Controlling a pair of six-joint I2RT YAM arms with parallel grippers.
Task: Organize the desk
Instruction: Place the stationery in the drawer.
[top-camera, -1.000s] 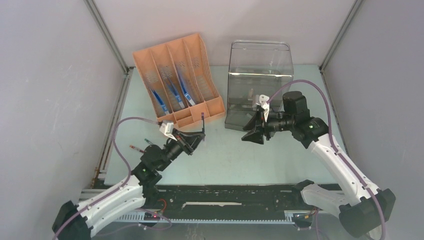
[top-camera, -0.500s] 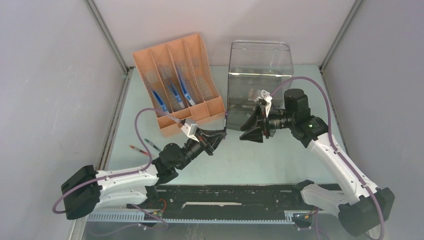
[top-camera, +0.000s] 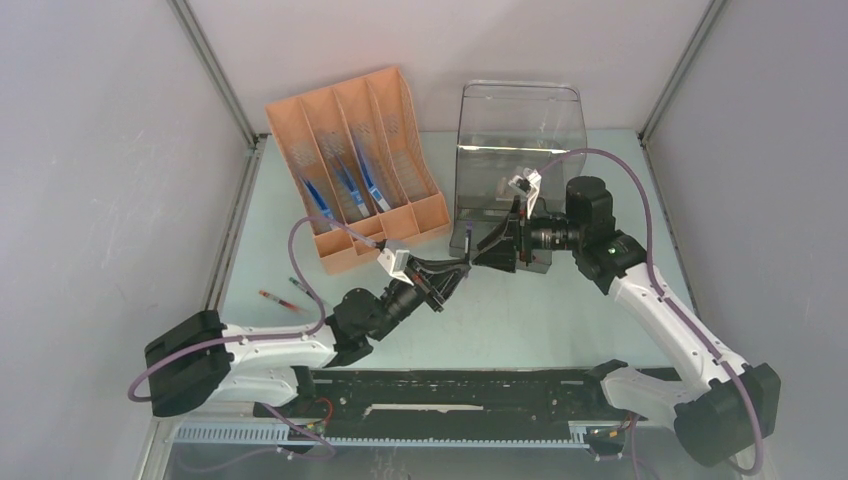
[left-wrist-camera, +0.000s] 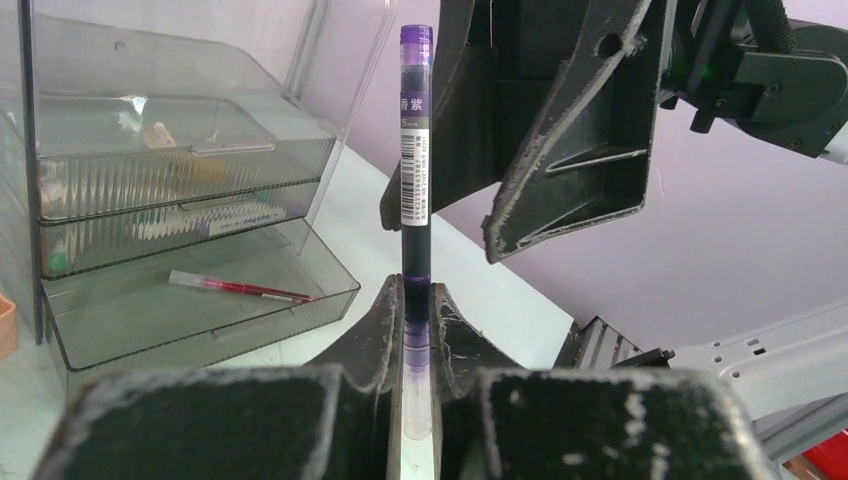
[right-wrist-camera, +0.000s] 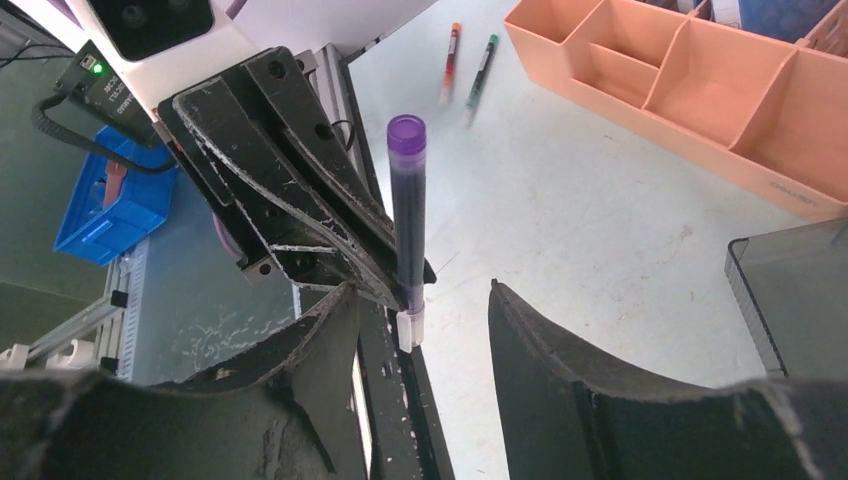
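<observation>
My left gripper (top-camera: 460, 268) is shut on a purple pen (left-wrist-camera: 416, 150) near its clear end and holds it upright above the pale mint-green desk (top-camera: 540, 320). It also shows in the right wrist view (right-wrist-camera: 300, 210). My right gripper (top-camera: 492, 254) is open and faces the left one. In the right wrist view the pen (right-wrist-camera: 407, 220) stands in the gap between the right gripper's fingers (right-wrist-camera: 560, 380), closer to the left finger and not gripped. The right gripper's black fingers (left-wrist-camera: 570, 130) show just behind the pen in the left wrist view.
A clear drawer unit (top-camera: 515, 140) stands at the back right, its bottom drawer open with a red pen (left-wrist-camera: 240, 288) inside. An orange organizer (top-camera: 400, 215) with blue pens (top-camera: 345, 185) stands at the back left. A red pen (top-camera: 272, 296) and a green pen (top-camera: 298, 286) lie on the desk's left side.
My left arm has swung to the right with the purple pen, from the organizer to the right gripper. My right gripper has moved slightly left to meet it.
</observation>
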